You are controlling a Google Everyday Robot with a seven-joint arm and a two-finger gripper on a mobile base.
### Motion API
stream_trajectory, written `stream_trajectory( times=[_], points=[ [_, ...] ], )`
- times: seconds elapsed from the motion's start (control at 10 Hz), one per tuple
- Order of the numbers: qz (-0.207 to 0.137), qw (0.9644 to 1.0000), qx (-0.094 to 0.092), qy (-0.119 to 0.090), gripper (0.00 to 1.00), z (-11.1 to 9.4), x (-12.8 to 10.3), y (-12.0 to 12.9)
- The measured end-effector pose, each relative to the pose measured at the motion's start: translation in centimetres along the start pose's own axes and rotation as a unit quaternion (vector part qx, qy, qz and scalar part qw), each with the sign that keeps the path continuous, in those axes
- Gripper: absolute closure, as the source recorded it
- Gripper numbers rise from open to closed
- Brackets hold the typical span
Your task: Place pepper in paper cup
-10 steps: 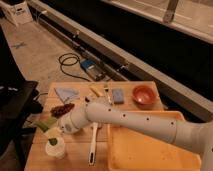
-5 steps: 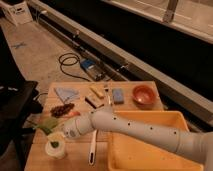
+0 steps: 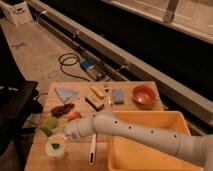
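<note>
Holding the pepper over the paper cup, the gripper has moved down slightly.

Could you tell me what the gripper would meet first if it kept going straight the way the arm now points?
Judging by the arm's line, the gripper heads left toward the table's front-left corner. The translucent green cup seems first in that line; the paper cup, with the pepper held over it, sits slightly nearer the camera. Depth is uncertain.

The tool sits just above the paper cup and holds the green pepper.
</note>
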Motion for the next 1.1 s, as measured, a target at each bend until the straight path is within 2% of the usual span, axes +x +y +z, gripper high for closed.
stream_trajectory(
  times=[0.1, 0.3, 0.5, 0.7, 1.1],
  points=[
    [-0.002, 0.9999, -0.001, 0.012, 0.78, 0.07, -0.44, 0.21],
    [-0.005, 0.9996, 0.002, 0.029, 0.61, 0.41, -1.01, 0.41],
    [-0.011, 0.9992, 0.007, 0.039, 0.41, 0.71, -1.28, 0.36],
    [-0.015, 0.9984, 0.008, 0.054, 0.34, 0.59, -1.43, 0.32],
    [-0.019, 0.9984, 0.01, 0.052, 0.34, 0.58, -1.29, 0.19]
  ],
)
